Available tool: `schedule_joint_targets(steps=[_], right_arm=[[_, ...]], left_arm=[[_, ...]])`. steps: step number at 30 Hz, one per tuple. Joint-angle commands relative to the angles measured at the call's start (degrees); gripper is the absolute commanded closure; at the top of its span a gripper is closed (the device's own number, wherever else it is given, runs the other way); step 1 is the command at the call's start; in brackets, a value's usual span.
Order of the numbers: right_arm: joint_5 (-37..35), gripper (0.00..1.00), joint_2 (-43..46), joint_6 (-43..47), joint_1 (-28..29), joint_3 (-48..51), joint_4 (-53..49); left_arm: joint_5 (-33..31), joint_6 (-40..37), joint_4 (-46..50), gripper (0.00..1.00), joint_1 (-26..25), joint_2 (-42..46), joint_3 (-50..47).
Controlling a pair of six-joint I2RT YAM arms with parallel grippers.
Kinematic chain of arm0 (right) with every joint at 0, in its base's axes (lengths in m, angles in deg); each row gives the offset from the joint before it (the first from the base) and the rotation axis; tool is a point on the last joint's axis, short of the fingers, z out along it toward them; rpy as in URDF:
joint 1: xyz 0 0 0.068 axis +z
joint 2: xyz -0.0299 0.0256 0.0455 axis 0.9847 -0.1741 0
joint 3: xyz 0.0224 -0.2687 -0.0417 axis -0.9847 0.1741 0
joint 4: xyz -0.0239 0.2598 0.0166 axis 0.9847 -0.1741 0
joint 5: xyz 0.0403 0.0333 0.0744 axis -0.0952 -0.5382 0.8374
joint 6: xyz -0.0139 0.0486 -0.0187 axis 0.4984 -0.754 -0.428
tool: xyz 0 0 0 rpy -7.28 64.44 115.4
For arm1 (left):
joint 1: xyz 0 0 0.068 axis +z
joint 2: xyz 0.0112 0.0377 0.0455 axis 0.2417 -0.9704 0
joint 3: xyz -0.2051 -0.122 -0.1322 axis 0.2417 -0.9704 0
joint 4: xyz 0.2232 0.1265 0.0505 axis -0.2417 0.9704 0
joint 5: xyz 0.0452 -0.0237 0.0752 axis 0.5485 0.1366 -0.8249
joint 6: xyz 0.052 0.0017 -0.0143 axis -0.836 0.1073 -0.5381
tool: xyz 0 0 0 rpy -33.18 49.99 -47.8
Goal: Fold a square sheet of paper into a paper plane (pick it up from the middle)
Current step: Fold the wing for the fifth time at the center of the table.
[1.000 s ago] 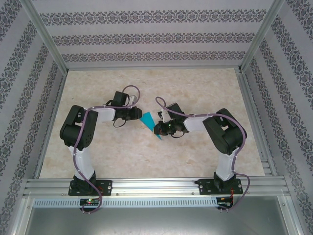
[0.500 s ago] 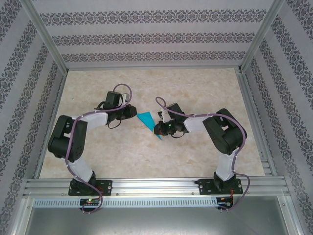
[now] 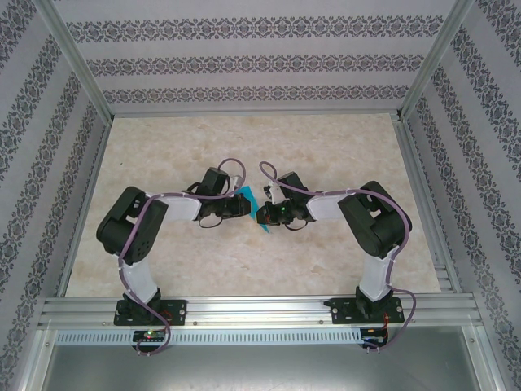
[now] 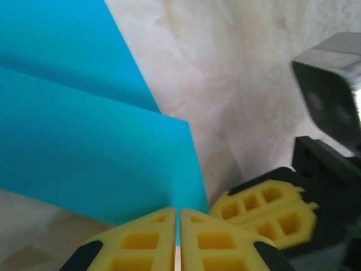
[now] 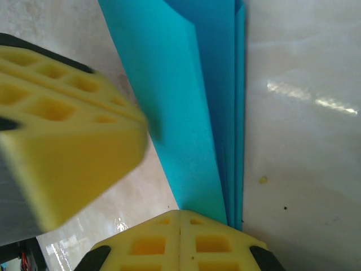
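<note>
On a pale marbled table [image 3: 326,147], enclosed by patterned walls [image 3: 244,65] and a metal frame [image 3: 260,311], two black-and-white robot arms reach inward from the near edge. The left arm [image 3: 134,232] and right arm [image 3: 370,216] bend toward each other, so their grippers meet near the middle of the table. Between them lies the paper plane [image 3: 242,192], a folded piece of bright cyan paper held by both arms and mostly hidden from above by the grippers. Its pointed near tip pokes out beneath them. The left gripper [image 4: 177,213] has its yellow fingers pressed together on an edge of the paper, a thin line of cyan showing in the slit. The right gripper [image 5: 180,214], just beside it, has its fingers closed on the paper's narrow layered end.
</note>
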Motion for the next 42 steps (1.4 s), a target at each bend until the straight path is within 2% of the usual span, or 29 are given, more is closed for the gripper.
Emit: schedule_joint_targets(steps=[1, 8, 17, 27, 31, 38, 42], right_arm=[[-4.94, 1.0, -2.58, -0.28, -0.45, 2.98, -8.3], [-5.52, 1.0, -2.85, 0.66, -0.75, 3.57, -9.67], [-6.28, 1.0, -2.41, 1.73, -1.63, 5.56, -11.1], [-6.3, 1.0, -2.41, 1.69, -1.66, 5.66, -11.21], [-6.26, 1.0, -2.33, 1.66, -1.66, 5.35, -11.37], [-3.6, 0.99, 1.49, -0.3, -1.27, 4.16, -7.5], [-3.63, 0.86, 6.48, -2.97, -0.89, 0.66, -5.21]], left_arm=[[0.85, 0.81, -2.08, 0.9, -1.13, -2.49, 2.02], [-8.4, 0.69, 3.76, 0.91, -0.16, -4.09, 3.71], [-14.35, -2.47, 13.15, 0.91, 6.95, -6.67, 9.68], [-21.39, -4.93, 19.92, 0.91, 12.44, -10.52, 18.16], [-21.71, -5.93, 20.06, 0.91, 14.42, -10.07, 18.35], [-17.03, -6.06, 17.91, 0.88, 14.69, -3.99, 16.01], [-17.29, -4.53, 21.06, 0.84, 14.17, 0.38, 15.28]])
